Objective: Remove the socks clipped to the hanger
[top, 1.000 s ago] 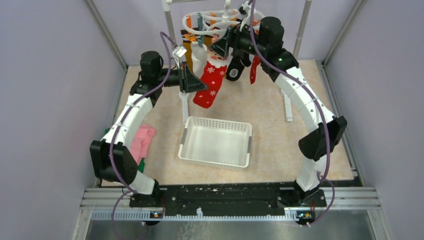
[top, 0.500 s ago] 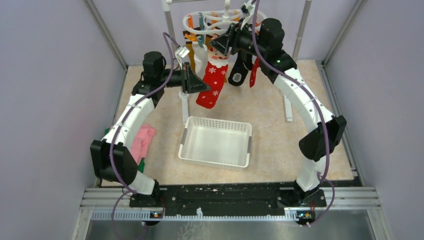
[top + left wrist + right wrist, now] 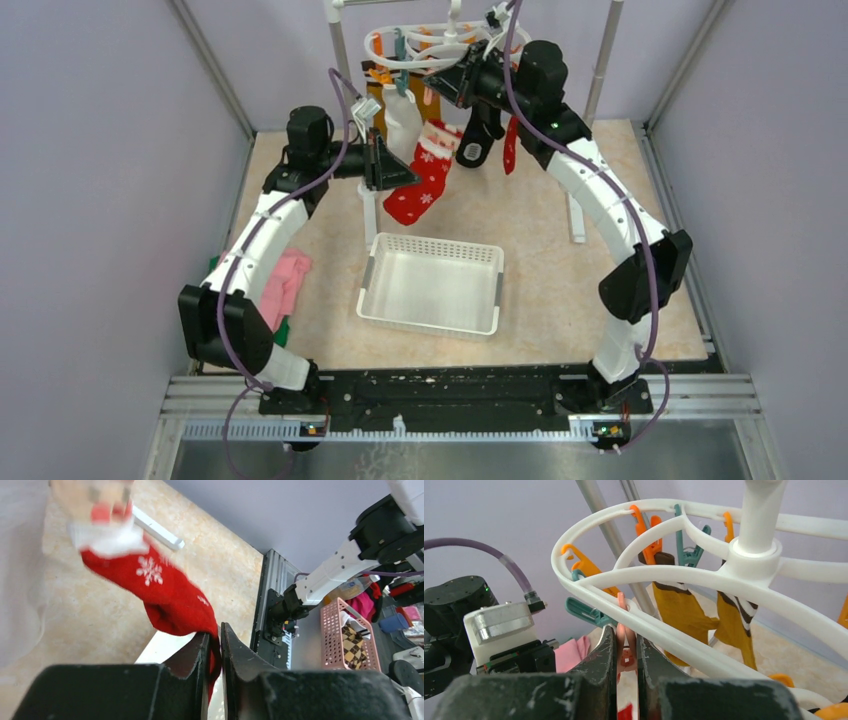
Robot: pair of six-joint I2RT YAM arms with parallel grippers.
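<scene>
The white ring hanger hangs at the back with orange and teal clips. My left gripper is shut on the middle of the red snowflake sock, which slants from its white cuff down to the left. Whether the cuff is still in its clip is blurred. My right gripper is shut on a salmon-orange clip under the ring. A white sock, a black sock, a plain red sock and mustard socks hang from other clips.
A white mesh basket stands on the table below the hanger. A pink and green folded cloth lies at the left by my left arm. The rack's upright poles and its foot flank the hanger.
My right gripper has closed onto the clip. The snowflake sock's toe has swung to the left, so the sock now slants and its cuff sits lower.
</scene>
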